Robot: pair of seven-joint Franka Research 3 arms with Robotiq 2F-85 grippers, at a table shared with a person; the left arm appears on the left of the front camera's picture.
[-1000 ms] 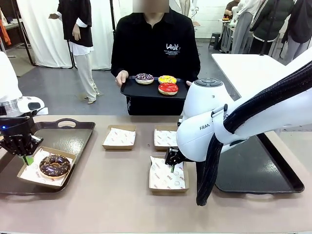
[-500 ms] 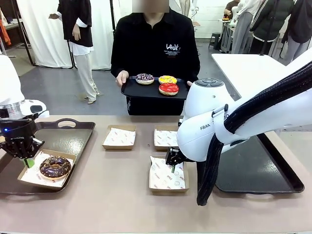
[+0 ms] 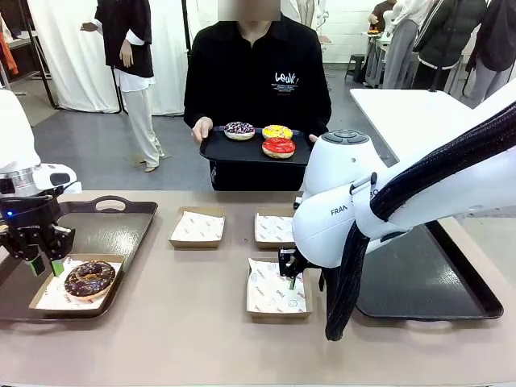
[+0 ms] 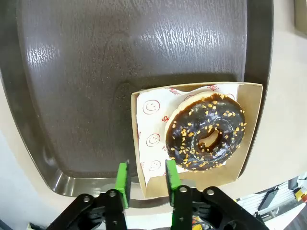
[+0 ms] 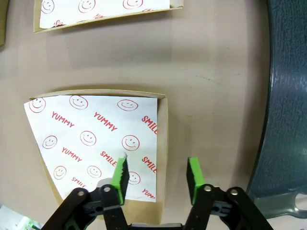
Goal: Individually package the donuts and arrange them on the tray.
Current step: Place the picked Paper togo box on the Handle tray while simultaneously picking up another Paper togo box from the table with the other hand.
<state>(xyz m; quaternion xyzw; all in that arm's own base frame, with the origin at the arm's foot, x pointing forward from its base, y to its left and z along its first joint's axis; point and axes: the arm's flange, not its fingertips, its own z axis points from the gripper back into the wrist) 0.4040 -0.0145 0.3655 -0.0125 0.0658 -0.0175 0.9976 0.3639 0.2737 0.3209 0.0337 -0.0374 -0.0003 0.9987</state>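
A chocolate-glazed donut (image 3: pixel 89 276) (image 4: pixel 206 133) with nut crumbs lies in a paper-lined box (image 3: pixel 48 298) (image 4: pixel 249 143) on the dark tray (image 3: pixel 113 230) (image 4: pixel 96 72) at the table's left. My left gripper (image 3: pixel 44 264) (image 4: pixel 147 179) hovers open over that box's corner, holding nothing. A person at the far side holds a black tray (image 3: pixel 226 149) with a dark sprinkled donut (image 3: pixel 239 128), a yellow one (image 3: pixel 276 131) and a red one (image 3: pixel 278 146). My right gripper (image 3: pixel 292 278) (image 5: pixel 157 177) is open, its fingers astride the side wall of an empty lined box (image 3: pixel 276 292) (image 5: pixel 96 134).
Two more empty lined boxes (image 3: pixel 197 227) (image 3: pixel 274 228) sit mid-table toward the person; one box (image 5: pixel 100 12) shows in the right wrist view. A second dark tray (image 3: pixel 435 282) (image 5: pixel 288 96) lies at the table's right. Bare tabletop runs along the front.
My left gripper has opened, letting go of the donut box's edge. The right gripper has sunk a little toward the empty box's wall.
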